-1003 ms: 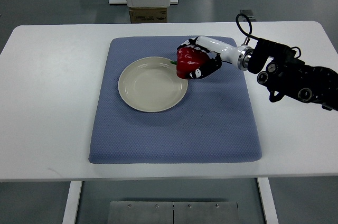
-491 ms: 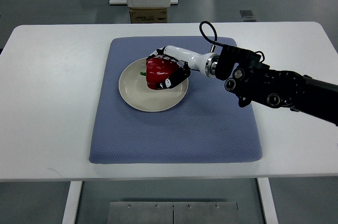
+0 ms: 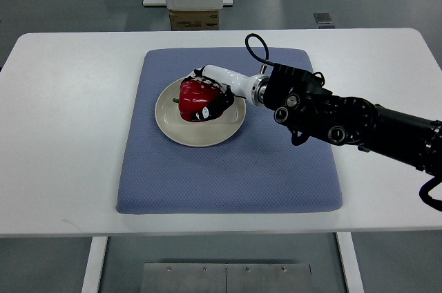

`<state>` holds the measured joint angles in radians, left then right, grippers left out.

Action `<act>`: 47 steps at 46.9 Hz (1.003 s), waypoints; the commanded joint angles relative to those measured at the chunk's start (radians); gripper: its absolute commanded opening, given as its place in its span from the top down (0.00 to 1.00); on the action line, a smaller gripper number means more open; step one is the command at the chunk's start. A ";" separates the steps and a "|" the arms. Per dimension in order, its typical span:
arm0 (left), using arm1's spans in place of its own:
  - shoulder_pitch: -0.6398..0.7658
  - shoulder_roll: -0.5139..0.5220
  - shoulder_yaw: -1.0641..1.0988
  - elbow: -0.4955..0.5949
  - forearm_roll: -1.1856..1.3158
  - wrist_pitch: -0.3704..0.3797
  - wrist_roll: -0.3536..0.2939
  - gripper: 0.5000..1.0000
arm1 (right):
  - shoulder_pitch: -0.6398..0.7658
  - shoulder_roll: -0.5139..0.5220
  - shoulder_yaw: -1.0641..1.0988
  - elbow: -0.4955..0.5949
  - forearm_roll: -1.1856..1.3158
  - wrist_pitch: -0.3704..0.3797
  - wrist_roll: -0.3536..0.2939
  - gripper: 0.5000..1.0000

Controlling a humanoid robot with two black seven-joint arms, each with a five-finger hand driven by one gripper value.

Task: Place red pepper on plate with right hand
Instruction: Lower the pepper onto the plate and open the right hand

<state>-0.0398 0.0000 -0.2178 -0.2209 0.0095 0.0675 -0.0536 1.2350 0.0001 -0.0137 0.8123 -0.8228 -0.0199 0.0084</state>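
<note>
White counter (image 3: 69, 99) with blue mat (image 3: 276, 168). The pepper (image 3: 193, 99) is gripped in the curled right hand (image 3: 207, 103) over the plate (image 3: 173, 130); placement step, release is called for next.

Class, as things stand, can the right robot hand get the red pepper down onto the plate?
Probably yes: the right robot hand grips the red pepper directly over the plate, with nothing else lying there.

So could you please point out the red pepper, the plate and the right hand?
red pepper (image 3: 192, 97), top view, its upper red skin.
plate (image 3: 181, 134), top view, bare near-left rim.
right hand (image 3: 209, 103), top view, fingers wrapping the pepper.
</note>
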 commanded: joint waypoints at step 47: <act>0.000 0.000 0.000 0.000 0.001 0.000 0.000 0.00 | -0.031 0.000 0.083 -0.002 0.068 -0.018 0.013 0.01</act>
<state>-0.0399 0.0000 -0.2178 -0.2209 0.0094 0.0675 -0.0537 1.2047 0.0000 0.0383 0.8107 -0.7578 -0.0385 0.0216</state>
